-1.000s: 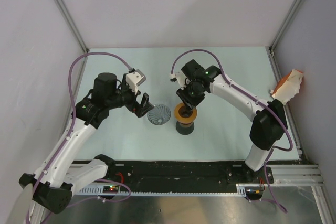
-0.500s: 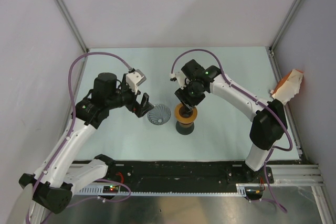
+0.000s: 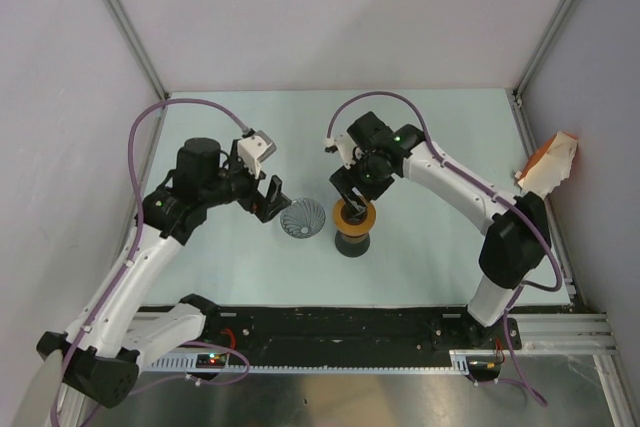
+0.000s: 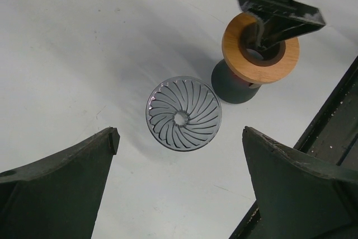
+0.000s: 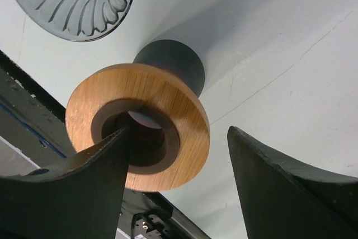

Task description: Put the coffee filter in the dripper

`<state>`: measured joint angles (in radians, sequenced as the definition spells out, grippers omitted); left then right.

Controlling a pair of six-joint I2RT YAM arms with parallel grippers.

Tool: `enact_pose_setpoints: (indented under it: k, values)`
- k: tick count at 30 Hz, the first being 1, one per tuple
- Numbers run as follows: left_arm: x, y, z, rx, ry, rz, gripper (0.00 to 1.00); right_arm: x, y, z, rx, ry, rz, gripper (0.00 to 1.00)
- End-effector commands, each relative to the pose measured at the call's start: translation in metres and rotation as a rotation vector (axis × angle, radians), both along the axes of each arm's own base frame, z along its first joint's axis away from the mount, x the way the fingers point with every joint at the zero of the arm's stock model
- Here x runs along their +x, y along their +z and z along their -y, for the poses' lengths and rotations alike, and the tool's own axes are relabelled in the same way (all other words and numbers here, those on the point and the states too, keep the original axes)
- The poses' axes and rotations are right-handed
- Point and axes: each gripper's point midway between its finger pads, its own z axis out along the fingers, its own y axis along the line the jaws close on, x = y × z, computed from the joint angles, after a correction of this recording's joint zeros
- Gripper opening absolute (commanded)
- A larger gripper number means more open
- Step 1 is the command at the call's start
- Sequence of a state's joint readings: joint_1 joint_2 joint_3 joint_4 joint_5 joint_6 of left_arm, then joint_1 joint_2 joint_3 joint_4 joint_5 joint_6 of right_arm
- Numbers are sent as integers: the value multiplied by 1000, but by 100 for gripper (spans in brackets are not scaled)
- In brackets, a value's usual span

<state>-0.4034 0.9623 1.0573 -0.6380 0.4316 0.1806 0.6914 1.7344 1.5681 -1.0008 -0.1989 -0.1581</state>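
Dripper look: The dripper (image 4: 183, 113) is a small see-through grey cone. It has curvy lines that spin out from a little hole in the middle.
Where it is: It sits on the pale table (image 3: 430, 137), just past the tips of my left fingers (image 3: 271, 199) and in line with the gap between them.
Left fingers: Spread as wide as they go, holding nothing, not touching the dripper.
Right fingers: My right fingers (image 3: 350, 197) are apart and grip nothing. A wooden ring (image 5: 137, 124) on a dark stand (image 5: 170, 62) is between them. I cannot tell if one finger touches the ring.
Top view only: Both my arms show, with the dripper between my two sets of fingers and close beside the ring.
Left wrist view only: The dripper's swirl lines show clearly from above.
Right wrist view only: The dripper is cut off at the top corner, beyond the ring.
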Motion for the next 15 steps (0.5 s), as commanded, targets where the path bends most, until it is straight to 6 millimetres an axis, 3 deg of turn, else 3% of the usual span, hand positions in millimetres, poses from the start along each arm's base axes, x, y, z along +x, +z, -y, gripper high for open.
enact_pose_setpoints:
  k: [1,6,8,12,15]
  values:
    - [8,28,-3,-53,37,54,100,4,50,7,90,-18,120,77]
    - [19,32,-15,-65,127,48,100,11,92,29,196,-76,210,90]
    - [23,30,-16,-77,161,28,100,13,119,42,277,-114,266,96]
    - [37,17,-22,-65,245,-20,100,21,164,79,425,-233,415,99]
    - [48,0,-21,-47,262,-90,100,24,186,110,508,-344,516,100]
